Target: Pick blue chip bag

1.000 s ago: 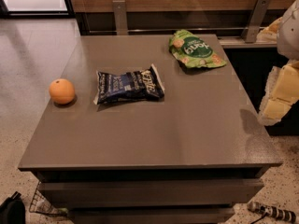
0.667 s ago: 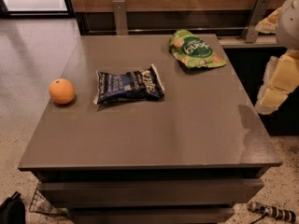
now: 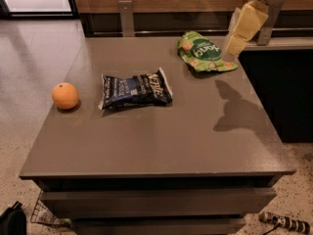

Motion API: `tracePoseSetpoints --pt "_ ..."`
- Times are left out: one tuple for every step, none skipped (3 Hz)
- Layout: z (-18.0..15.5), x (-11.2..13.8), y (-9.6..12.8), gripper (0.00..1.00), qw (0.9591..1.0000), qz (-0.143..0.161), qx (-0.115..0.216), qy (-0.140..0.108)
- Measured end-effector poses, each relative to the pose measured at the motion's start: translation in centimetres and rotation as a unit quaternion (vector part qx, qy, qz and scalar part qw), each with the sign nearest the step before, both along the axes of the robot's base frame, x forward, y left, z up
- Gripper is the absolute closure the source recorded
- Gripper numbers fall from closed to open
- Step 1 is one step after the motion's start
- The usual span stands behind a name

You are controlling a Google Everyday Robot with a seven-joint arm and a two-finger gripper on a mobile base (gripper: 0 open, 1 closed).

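The blue chip bag (image 3: 136, 89) is a crinkled dark navy foil bag with white lettering. It lies flat on the grey table (image 3: 161, 141), left of centre. My gripper (image 3: 235, 42), with cream-yellow parts, hangs in the air at the top right. It is above the table's back right corner, just right of the green snack bag (image 3: 205, 52). It is far from the blue bag, roughly a third of the view's width to the right and further back. It holds nothing that I can see.
An orange (image 3: 65, 96) sits near the table's left edge, left of the blue bag. The gripper's shadow (image 3: 234, 106) falls on the right side of the table. A dark counter (image 3: 283, 82) stands to the right and a wall with metal posts behind.
My gripper has moved up and to the left, from beside the table's right edge to above its back right corner near the green bag. The bags and the orange have not moved.
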State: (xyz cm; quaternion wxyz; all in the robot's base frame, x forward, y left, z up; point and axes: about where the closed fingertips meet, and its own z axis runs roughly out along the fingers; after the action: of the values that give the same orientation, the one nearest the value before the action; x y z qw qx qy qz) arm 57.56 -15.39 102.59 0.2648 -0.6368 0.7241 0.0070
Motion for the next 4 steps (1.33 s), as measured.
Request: tracePoseSetpoints --pt "0.5 2.4 3.0 0.0 0.9984 0.008 0.052 -0.018" --pt "-3.5 4.8 7.0 0.0 0.9963 0.005 0.086 -0.006" --pt "-8.1 6.5 10.4 0.0 0.9947 0.006 0.099 0.027" --pt "-9.2 6.8 11.1 0.0 0.9943 0.004 0.101 0.035"
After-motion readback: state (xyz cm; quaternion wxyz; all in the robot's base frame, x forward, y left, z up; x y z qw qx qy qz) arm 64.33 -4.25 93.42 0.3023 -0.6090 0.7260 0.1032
